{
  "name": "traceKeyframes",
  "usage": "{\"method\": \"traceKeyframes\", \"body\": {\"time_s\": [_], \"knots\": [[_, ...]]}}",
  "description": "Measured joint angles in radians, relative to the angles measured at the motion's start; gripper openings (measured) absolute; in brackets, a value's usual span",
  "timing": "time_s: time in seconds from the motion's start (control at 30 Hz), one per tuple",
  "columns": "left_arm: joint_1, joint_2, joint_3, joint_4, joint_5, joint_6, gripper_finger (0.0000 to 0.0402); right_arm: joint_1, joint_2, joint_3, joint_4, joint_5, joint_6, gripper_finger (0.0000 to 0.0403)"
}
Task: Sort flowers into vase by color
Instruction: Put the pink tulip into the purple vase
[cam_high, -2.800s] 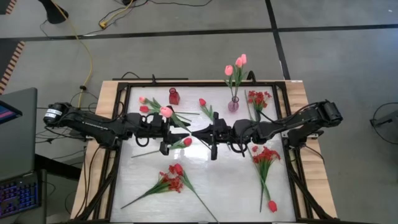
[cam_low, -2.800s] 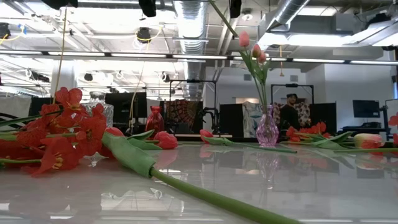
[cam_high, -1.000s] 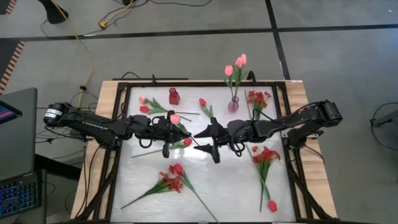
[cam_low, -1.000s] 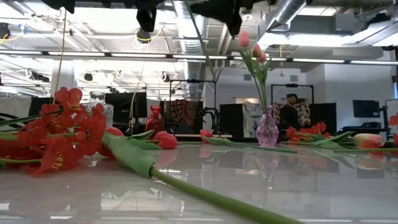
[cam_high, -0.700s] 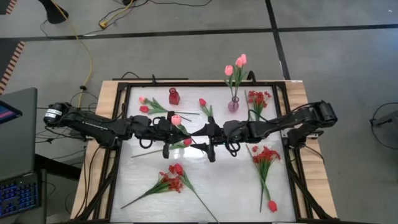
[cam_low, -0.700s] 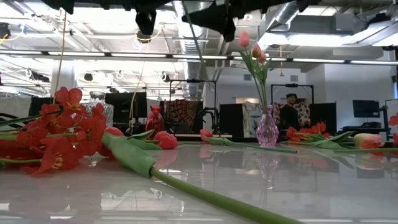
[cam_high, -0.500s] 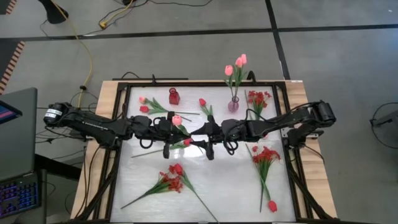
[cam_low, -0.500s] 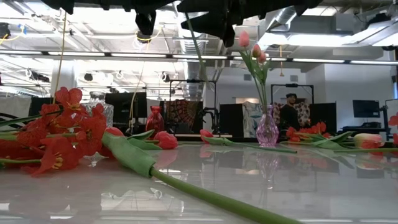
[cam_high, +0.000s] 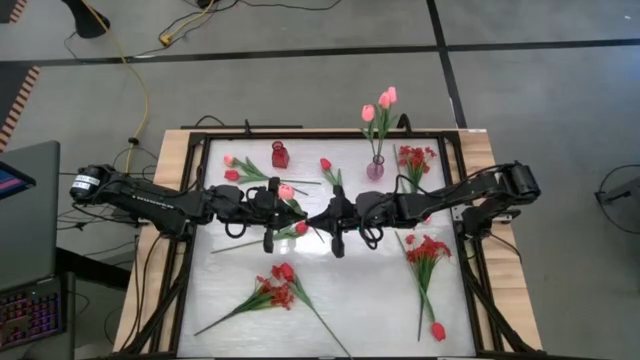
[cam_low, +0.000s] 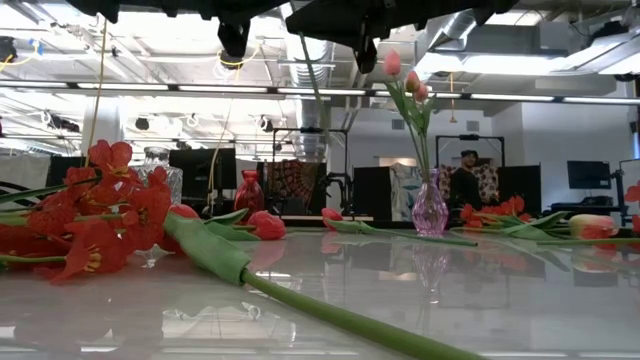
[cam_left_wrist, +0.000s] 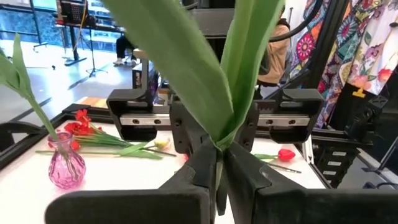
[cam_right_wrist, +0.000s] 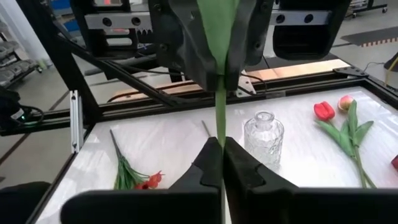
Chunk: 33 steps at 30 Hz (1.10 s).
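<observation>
Over the middle of the bench, the left gripper and right gripper meet, each with its fingers clamped on the stem of one pink tulip, held above a clear glass vase.

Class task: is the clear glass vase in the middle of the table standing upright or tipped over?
Upright. In the right wrist view the clear vase stands on its base, neck up, empty.

floor: grey tiles | ceiling ducts | strip lights
</observation>
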Motion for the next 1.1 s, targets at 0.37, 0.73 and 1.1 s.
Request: {"method": "traceKeyframes", "body": {"time_s": [0.37, 0.73, 1.1], "knots": [[-0.002, -0.016, 0.000, -0.048, 0.033, 0.027, 0.0152, -0.021, -0.103, -0.001, -0.056, 0.014, 0.000, 0.0025], [-0.001, -0.203, 0.000, -0.289, -0.116, -0.002, 0.0236, -0.027, -0.395, -0.236, -0.063, 0.380, -0.016, 0.0027], [-0.001, -0.212, 0.000, -0.312, -0.136, -0.004, 0.0237, -0.093, -0.582, -0.426, -0.003, 0.739, -0.098, 0.0027]]}}
